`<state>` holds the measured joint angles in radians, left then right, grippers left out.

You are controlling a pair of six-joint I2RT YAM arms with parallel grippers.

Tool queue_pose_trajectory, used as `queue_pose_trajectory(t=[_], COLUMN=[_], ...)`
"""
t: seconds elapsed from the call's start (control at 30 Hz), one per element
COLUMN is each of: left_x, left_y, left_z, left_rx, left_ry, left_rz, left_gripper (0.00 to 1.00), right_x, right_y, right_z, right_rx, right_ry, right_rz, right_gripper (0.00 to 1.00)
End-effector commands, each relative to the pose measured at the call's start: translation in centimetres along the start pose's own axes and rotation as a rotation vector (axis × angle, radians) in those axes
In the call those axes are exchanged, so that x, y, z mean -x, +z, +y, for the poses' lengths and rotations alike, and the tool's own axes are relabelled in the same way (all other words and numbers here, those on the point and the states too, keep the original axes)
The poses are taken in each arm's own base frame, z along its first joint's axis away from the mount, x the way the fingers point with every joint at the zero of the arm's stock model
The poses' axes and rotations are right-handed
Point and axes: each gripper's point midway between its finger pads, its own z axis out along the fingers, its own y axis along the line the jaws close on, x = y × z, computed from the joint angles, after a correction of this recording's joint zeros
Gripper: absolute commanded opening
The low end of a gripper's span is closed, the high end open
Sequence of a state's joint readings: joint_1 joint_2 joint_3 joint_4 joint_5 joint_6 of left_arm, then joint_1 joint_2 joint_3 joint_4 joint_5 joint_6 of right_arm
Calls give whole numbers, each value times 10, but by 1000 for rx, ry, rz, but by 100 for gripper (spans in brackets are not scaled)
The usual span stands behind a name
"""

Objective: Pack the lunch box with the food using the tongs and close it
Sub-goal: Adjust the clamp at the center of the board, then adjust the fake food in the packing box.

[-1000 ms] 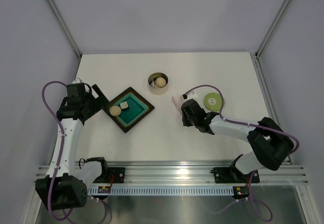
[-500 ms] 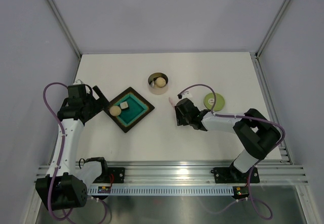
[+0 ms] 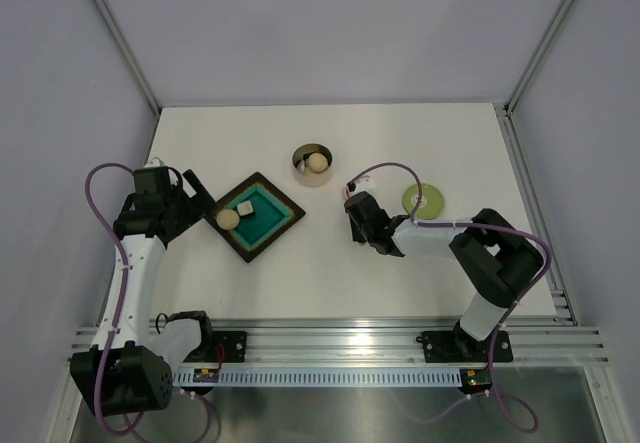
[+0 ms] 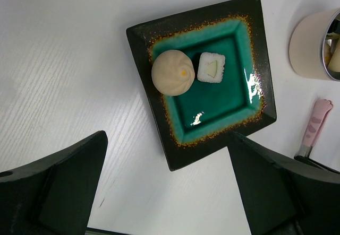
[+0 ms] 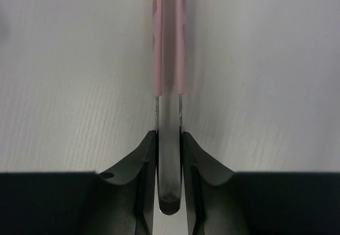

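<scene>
On the left, our left gripper (image 4: 170, 192) hangs wide open above the dark tray (image 4: 178, 153), where a dough ball (image 4: 172, 73) and a pale cube (image 4: 211, 68) sit side by side. Farther right, the lunch box (image 3: 313, 164) stands uncovered with one ball (image 3: 317, 162) inside; anything beneath is hidden. The right gripper (image 5: 169, 139) is clamped on the tongs (image 5: 158, 44), whose tips are cut off in the wrist view. Rightmost, the green lid (image 3: 422, 200) lies flat.

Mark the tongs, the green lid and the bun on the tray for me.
tongs (image 5: 156, 44), right wrist view, left pink arm.
green lid (image 3: 421, 200), top external view, its centre.
bun (image 4: 171, 72), left wrist view, its top.
</scene>
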<state>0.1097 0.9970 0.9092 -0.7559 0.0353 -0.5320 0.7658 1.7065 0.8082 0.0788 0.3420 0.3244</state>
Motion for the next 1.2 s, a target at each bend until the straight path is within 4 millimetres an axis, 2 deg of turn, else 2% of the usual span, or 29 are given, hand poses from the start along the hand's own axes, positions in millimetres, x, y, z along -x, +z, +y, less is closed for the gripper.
queue_pose_trajectory(t=[0.0,0.1,0.23,0.3,0.33,0.37,0.4,0.43,0.5,0.53,0.6,0.63,0.7,0.73,0.8,0.93,1.17], left_x=[12,11,11,13,13,13,13,13,12,11,10,10,10,10,12,12,9], left_y=[-3,-2,-3,-5,-5,-5,-6,-7,-7,-7,-7,-8,-10,-11,-14,-15,-14], left_z=[-10,-9,-10,-11,-12,-12,-13,-14,-13,-12,-12,-13,-14,-15,-15,-14,-13], left_rx=[-41,-39,-43,-46,-48,-52,-58,-61,-58,-58,-60,-66,-71,-73,-72,-72,-76], left_ry=[-2,-2,0,0,-2,-3,-3,-4,-3,-4,-4,-5,-5,-5,0,7,16], left_rz=[-31,-31,-30,-37,-34,-35,-37,-37,-37,-37,-34,-34,-37,-37,-45,-47,-47], left_gripper=[99,99,99,99,99,99,99,99,99,99,99,99,99,99,99,99,99], right_x=[-6,1,42,47,70,75,68,98,103,124,132,145,150,154,154,151,145], right_y=[-6,-24,-59,-70,-78,-83,-93,-100,-112,-115,-119,-116,-110,-101,-90,-68,-52], right_z=[-6,-14,-14,-19,-9,-8,-13,0,5,18,23,29,29,32,30,41,34], right_rx=[-32,-56,-46,-49,-2,7,-3,24,41,86,99,101,91,85,76,103,79], right_ry=[-20,-20,-10,-38,-31,-46,-68,-55,-72,-62,-70,-69,-69,-66,-52,-36,-41], right_rz=[34,37,-23,15,5,36,126,110,175,156,176,161,168,176,192,217,236], right_gripper=[11,1,0,0,0,0,0,0,0,0,0,0,0,0,0,0,0])
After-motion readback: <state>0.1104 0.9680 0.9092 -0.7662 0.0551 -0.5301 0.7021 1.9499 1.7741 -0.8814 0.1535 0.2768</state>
